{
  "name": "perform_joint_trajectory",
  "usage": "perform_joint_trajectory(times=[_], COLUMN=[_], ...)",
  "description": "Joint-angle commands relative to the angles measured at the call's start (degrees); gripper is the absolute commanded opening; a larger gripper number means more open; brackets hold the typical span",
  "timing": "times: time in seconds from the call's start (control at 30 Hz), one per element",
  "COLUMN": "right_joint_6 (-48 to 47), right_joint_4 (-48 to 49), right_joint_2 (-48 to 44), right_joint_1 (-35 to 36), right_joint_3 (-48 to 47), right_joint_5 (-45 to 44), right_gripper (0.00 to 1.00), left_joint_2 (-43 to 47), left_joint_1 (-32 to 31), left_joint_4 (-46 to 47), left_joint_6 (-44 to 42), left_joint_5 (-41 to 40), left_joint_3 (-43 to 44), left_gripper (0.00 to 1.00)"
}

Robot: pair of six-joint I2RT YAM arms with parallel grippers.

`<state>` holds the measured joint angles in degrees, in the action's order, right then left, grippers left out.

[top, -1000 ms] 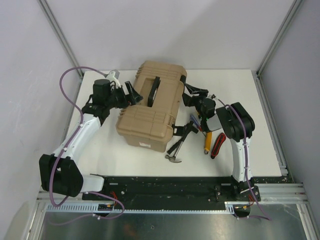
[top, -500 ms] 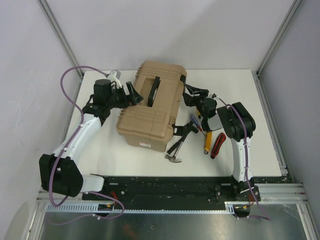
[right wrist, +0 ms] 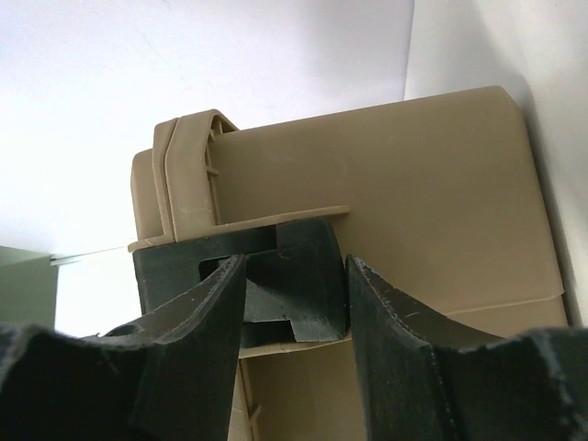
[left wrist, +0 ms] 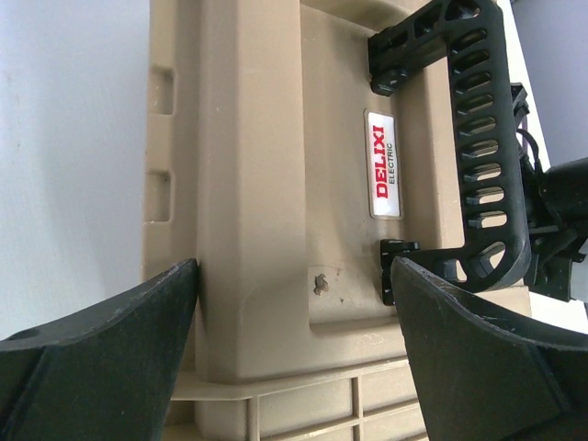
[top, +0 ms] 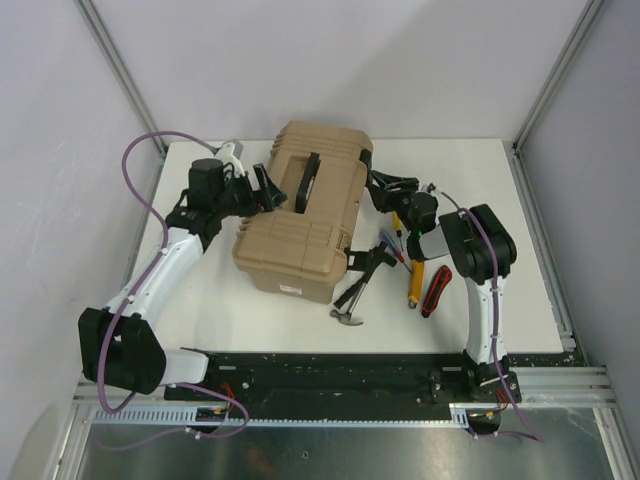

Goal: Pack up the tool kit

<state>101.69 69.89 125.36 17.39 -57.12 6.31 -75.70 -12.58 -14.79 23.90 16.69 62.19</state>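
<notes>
Top external showed the closed toolbox (top: 305, 215) mid-table, tools (top: 400, 270) loose at its right. Left gripper (left wrist: 294, 276) gaped wide across its lid; right gripper (right wrist: 294, 266) bracketed a latch (right wrist: 303, 308), whether pinching it I could not tell. Likely rigid, bulky, slick: latches and handle (left wrist: 487, 138) offered the best holds.

I work on a flat white tabletop (top: 500, 180). Pale grey walls (top: 330, 60) and silver metal corner posts (top: 552, 80) enclose it.

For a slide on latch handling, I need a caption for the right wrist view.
Right gripper fingers straddle the black latch on the tan toolbox.
</notes>
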Motion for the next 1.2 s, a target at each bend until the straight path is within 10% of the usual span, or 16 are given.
perform_joint_trajectory(times=[0.0,0.57,0.9,1.17], right_joint_6=[-4.2,-15.9,-34.9,-48.2], right_joint_4=[13.4,-8.2,-43.7,-59.5], right_joint_2=[-8.4,-19.2,-34.0,-36.3], right_joint_1=[0.6,-0.3,-0.7,-0.1], right_joint_3=[-2.6,-2.7,-4.4,-11.3], right_joint_5=[3.9,5.3,-6.4,-9.8], right_gripper=[0.25,0.28,0.84,0.92], left_joint_2=[-1.7,-2.1,0.0,2.6], left_joint_1=[-1.2,-1.2,-1.3,-1.2], left_joint_4=[-6.3,-6.6,-8.9,-10.3], left_joint_6=[-0.8,-1.8,-3.1,-5.0], left_joint_5=[0.6,-1.4,-5.4,-8.8], left_joint_3=[-2.7,-2.9,1.2,3.7], left_gripper=[0.91,0.91,0.91,0.94])
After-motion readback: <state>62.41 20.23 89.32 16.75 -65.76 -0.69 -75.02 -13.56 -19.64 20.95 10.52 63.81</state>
